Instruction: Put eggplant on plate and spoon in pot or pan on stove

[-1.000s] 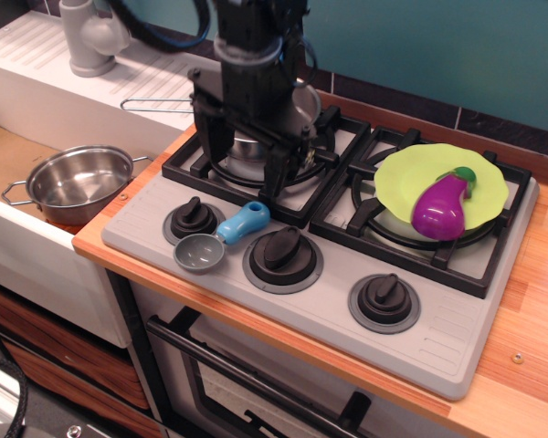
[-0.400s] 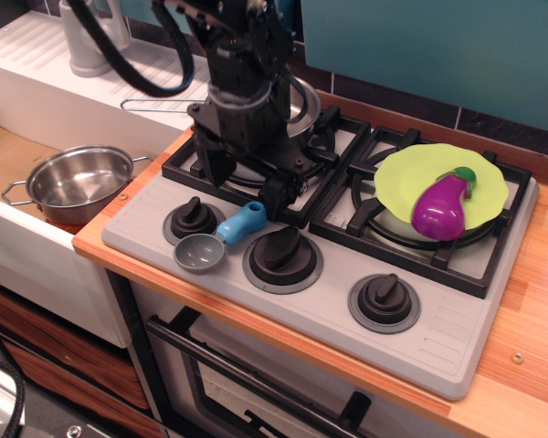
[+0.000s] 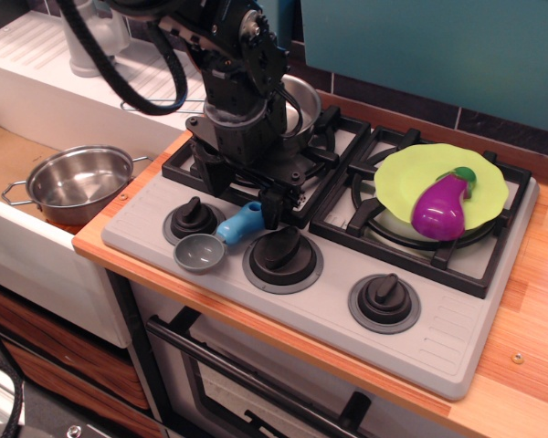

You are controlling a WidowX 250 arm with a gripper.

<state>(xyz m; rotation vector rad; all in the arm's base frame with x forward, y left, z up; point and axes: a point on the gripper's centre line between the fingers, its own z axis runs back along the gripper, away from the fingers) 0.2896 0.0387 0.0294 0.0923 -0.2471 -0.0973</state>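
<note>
Blue-handled spoon point(image 3: 221, 239) lies between two knobs on the stove point(image 3: 438, 342); the open claw point(image 3: 240, 196) straddles its handle. Closing off-centre, a finger could knock it off the edge.

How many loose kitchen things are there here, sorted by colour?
Shiny steel: 2, the two-handled pot and the wire-handled pan
Lime-green: 1, the round plate
Purple: 1, the toy eggplant
Grey and light-blue: 1, the toy spoon
Total: 5
</note>
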